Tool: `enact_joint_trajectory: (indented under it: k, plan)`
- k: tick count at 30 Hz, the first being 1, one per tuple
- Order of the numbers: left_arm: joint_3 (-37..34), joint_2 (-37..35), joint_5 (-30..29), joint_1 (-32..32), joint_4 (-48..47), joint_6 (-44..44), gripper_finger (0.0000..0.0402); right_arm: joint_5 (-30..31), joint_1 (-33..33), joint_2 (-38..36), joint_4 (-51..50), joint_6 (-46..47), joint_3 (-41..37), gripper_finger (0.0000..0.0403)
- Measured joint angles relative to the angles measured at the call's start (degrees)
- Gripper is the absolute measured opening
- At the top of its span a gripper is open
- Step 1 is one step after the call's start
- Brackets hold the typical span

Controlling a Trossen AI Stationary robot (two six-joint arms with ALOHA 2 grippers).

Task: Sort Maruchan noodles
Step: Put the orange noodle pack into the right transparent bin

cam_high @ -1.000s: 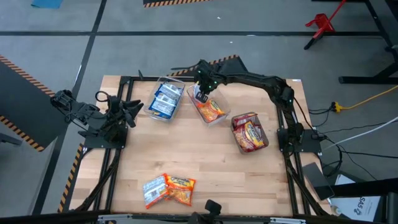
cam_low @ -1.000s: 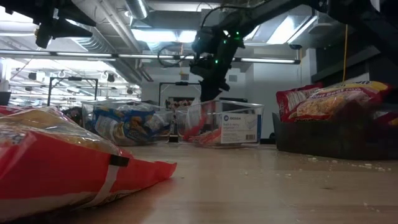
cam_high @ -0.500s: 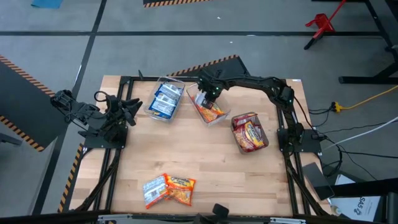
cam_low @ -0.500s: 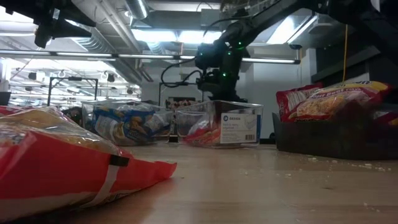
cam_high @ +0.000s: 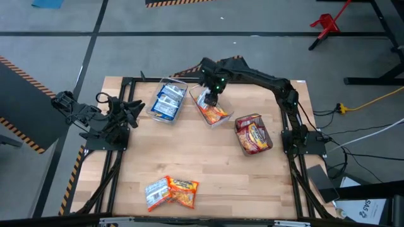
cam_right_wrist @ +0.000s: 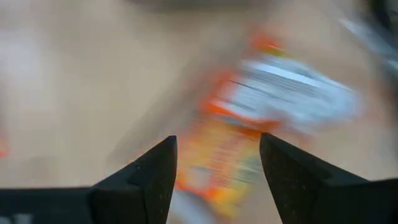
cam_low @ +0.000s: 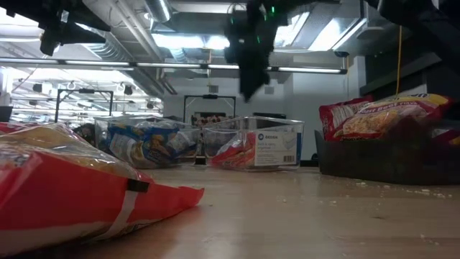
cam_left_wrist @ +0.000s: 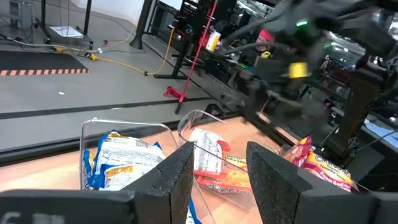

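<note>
pale wooden table [cam_high: 208,170] carries three bins at its far side. right gripper [cam_high: 211,99] hangs above the middle clear plastic bin [cam_high: 211,108], fingers apart and empty, over the orange-yellow crinkly ramen packets [cam_high: 214,113] inside. blue-and-white packets [cam_high: 166,101] fill the left clear bin; red-brown packets [cam_high: 253,133] the right grey bin. two loose packets [cam_high: 172,191] lie near. left gripper [cam_high: 136,108] waits at left, fingers apart.

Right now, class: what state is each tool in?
Left tool: open, holding nothing.
Right tool: open, empty, above the orange packet in the middle bin.
</note>
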Motion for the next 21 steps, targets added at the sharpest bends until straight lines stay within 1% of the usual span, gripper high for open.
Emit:
enact_joint_trajectory:
  k: [3, 5, 8, 13, 16, 18, 21]
  plan:
    - [0.01, -0.01, 0.10, 0.01, 0.00, 0.00, 0.0141, -6.05, 4.80, 0.00, 0.01, 0.30, 2.46, 0.0215]
    - [-0.01, 0.00, 0.22, 0.01, 0.00, -0.01, 0.0141, -7.06, 8.76, 0.00, 0.62, -0.34, 2.53, 0.0216]
    - [-0.01, -0.01, 1.36, -0.01, -0.01, -0.01, 0.0141, -7.08, 15.44, 0.09, 1.37, -2.50, 1.94, 0.0216]
    - [0.00, 0.00, 3.95, 0.00, -0.09, 0.03, 0.0141, -5.27, 25.89, 0.20, 9.18, -2.78, -3.23, 0.0216]
    - [0.01, -0.01, 5.48, -0.01, -0.34, 0.04, 0.0141, -5.03, 30.18, 0.11, 16.01, 0.08, -6.92, 0.0216]
    - [0.00, -0.01, 6.75, 0.00, -0.66, 0.07, 0.0141, -4.05, 32.86, 0.13, 19.84, 2.46, -9.48, 0.0216]
    - [-0.01, -0.01, 8.68, 0.00, -1.72, 0.07, 0.0141, -1.50, 36.65, 0.13, 26.15, 3.11, -13.27, 0.0216]
